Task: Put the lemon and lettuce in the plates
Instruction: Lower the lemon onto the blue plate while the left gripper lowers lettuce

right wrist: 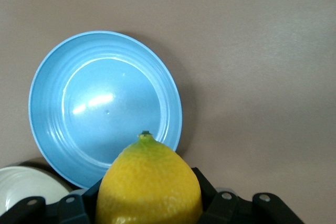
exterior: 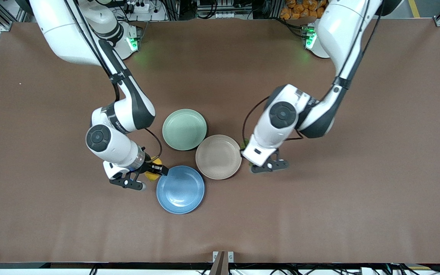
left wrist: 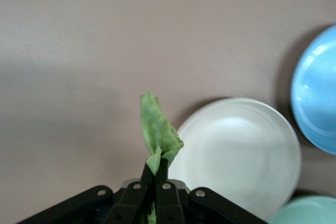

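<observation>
Your right pincer point(right wrist: 149, 211) is clenched on the lemon point(right wrist: 149, 184), up in the air at the blue plate's point(exterior: 180, 190) 10 o'clock rim. It's firm, smooth, likely slippery; keep the hold across its middle. Your left pincer point(left wrist: 156, 182) pinches the lettuce point(left wrist: 156, 129) by its lower edge, at the beige plate's point(exterior: 218, 157) 3 o'clock. It's light and floppy, so it'll likely sag; don't crush it.
</observation>
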Motion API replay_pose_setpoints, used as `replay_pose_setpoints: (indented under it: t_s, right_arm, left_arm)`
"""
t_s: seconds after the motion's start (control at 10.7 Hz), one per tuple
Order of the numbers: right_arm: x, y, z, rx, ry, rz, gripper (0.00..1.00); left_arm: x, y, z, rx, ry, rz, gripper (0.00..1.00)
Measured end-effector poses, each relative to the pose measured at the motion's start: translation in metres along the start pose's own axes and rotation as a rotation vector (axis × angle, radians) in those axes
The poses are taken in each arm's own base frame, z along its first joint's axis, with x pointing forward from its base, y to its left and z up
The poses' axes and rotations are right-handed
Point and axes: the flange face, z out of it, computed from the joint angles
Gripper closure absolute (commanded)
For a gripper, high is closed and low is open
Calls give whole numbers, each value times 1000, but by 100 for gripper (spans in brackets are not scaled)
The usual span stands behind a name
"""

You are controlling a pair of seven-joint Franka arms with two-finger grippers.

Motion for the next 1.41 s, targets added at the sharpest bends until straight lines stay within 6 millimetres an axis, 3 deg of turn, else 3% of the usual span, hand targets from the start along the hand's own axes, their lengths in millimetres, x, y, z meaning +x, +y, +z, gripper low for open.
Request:
replay_pose_setpoints:
  t_s: [0.28, 0.75, 0.94, 1.13, 1.22, 1.31, 1.41]
  right_arm:
    - [-1, -16, 9, 41, 58, -14, 55]
    - [-4, -24, 65, 100, 159, -21, 52]
    - [-8, -27, 78, 105, 166, -28, 39]
    - [-11, -31, 82, 113, 176, -35, 13]
    - [-12, -32, 83, 114, 177, -37, 0]
    - [-12, -34, 83, 116, 180, -39, 0]
    - [-13, -36, 82, 116, 180, -44, 0]
  left_arm:
    - [-39, 38, 15, -16, -4, 15, 100]
    - [-58, 56, 44, -52, 7, 28, 100]
    - [-56, 58, 47, -78, 26, 25, 100]
    - [-52, 59, 53, -111, 50, 22, 100]
    - [-51, 59, 57, -127, 61, 19, 62]
    - [-50, 59, 61, -137, 69, 18, 3]
    - [-49, 59, 65, -140, 70, 16, 0]
